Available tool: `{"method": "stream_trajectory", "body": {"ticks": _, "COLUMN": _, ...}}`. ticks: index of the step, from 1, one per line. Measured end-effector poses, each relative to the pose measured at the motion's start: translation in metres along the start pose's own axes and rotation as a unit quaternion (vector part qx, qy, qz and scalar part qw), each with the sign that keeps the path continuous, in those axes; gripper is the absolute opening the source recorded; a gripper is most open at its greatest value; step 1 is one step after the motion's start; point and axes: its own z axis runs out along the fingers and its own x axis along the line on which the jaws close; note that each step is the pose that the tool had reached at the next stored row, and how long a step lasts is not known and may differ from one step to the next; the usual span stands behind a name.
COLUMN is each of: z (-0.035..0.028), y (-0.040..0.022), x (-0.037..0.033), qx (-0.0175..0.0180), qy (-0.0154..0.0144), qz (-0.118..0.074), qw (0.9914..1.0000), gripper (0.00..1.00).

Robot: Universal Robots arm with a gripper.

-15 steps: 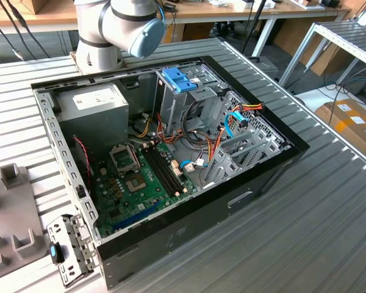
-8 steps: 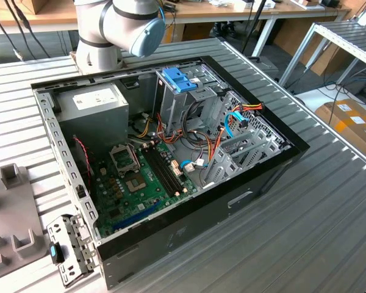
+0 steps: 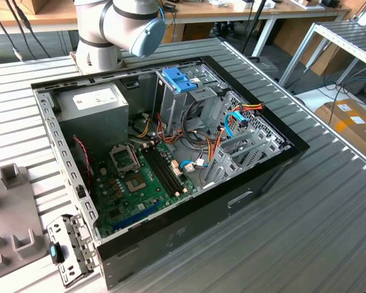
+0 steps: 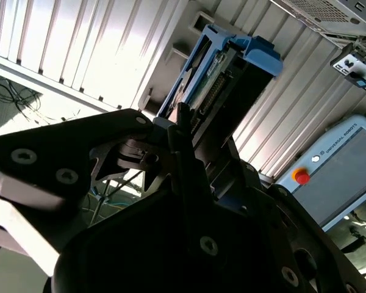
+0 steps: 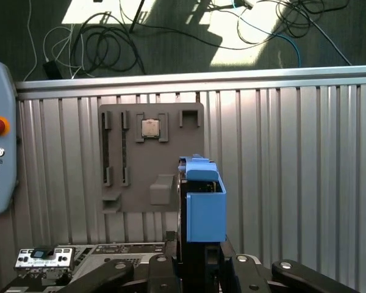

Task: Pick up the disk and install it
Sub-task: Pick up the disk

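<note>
The gripper [image 5: 198, 261] pinched the disk [image 5: 205, 210] by one end above the desk [image 5: 293, 152], and so slim a hold might have let it tilt and catch on the cage [image 3: 169, 108].

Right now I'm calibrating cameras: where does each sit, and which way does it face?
Exterior view: off the arm, looking down into the open computer case; the arm shows.
First wrist view: at the wrist, facing the grey tray; gripper holds the disk.
Second wrist view: at the wrist, looking along the gripper.
Both wrist views share disk and pendant.
</note>
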Motion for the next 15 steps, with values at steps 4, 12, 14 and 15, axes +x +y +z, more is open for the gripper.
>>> {"method": "stream_trajectory", "body": {"ticks": 4, "z": 0.0002, "y": -0.0031, "x": -0.0001, "qx": -0.0022, "qy": 0.0001, "qz": 0.000, "qw": 1.00000, "gripper": 0.35}}
{"method": "stream_trajectory", "body": {"ticks": 12, "z": 0.0021, "y": -0.0280, "x": -0.0013, "qx": -0.0065, "qy": 0.0003, "qz": 0.000, "qw": 0.99998, "gripper": 0.35}}
{"method": "stream_trajectory", "body": {"ticks": 14, "z": 0.0026, "y": -0.0353, "x": -0.0016, "qx": -0.0074, "qy": 0.0003, "qz": 0.000, "qw": 0.99997, "gripper": 0.35}}
{"method": "stream_trajectory", "body": {"ticks": 15, "z": 0.0027, "y": -0.0381, "x": -0.0017, "qx": -0.0078, "qy": 0.0004, "qz": 0.000, "qw": 0.99997, "gripper": 0.35}}
